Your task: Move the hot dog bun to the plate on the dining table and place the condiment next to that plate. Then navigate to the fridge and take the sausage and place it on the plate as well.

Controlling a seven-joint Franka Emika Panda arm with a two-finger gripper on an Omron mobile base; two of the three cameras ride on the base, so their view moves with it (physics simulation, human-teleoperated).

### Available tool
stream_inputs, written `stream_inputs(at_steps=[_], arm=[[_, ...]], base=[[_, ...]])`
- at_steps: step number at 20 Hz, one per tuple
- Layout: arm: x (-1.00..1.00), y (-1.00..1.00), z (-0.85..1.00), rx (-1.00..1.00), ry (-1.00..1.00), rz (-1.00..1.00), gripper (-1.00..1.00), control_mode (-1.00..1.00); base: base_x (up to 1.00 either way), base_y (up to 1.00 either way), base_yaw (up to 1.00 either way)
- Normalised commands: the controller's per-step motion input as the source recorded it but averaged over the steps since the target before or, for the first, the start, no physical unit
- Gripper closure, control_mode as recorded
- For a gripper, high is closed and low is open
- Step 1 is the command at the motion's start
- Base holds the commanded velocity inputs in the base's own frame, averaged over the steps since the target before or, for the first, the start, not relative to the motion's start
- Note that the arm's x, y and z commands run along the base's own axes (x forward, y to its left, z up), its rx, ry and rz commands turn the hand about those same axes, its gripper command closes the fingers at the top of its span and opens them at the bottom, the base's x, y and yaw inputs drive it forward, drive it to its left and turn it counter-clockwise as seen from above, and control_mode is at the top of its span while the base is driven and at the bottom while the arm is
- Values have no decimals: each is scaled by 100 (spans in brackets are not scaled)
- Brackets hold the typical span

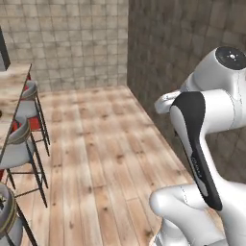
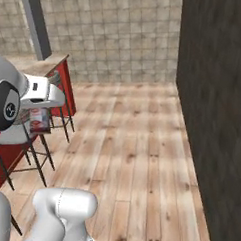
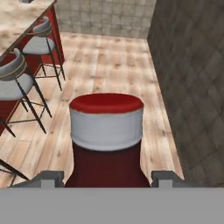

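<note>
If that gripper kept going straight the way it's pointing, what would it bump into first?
Probably the light wooden plank floor, beyond the red-capped dark bottle held in the gripper; the way there looks free, though depth is unclear.

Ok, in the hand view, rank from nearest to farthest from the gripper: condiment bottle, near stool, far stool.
1. Condiment bottle, held between the fingers of the gripper.
2. Near stool, left, beside the dining table.
3. Far stool, upper left, further along it.

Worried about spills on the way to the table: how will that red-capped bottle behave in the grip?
The bottle looks rigid, so squeezing probably won't deform it. Its smooth, rounded body might slip or twist between the fingers. Set down, its narrow upright shape could tip.
</note>
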Motion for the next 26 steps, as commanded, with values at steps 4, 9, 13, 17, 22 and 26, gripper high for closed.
stream_inputs(at_steps=[4, 9, 13, 17, 22, 26], arm=[[0, 0, 0, 0, 0, 0, 100, 100], [0, 0, 0, 0, 0, 0, 100, 100], [0, 0, 0, 0, 0, 0, 100, 100], [0, 0, 0, 0, 0, 0, 100, 100], [0, 0, 0, 0, 0, 0, 100, 100], [0, 0, 0, 0, 0, 0, 100, 100]], base=[[100, -3, 50], [100, -16, 48], [100, -22, 50], [100, -24, 53], [100, -24, 58], [100, -21, 60]])
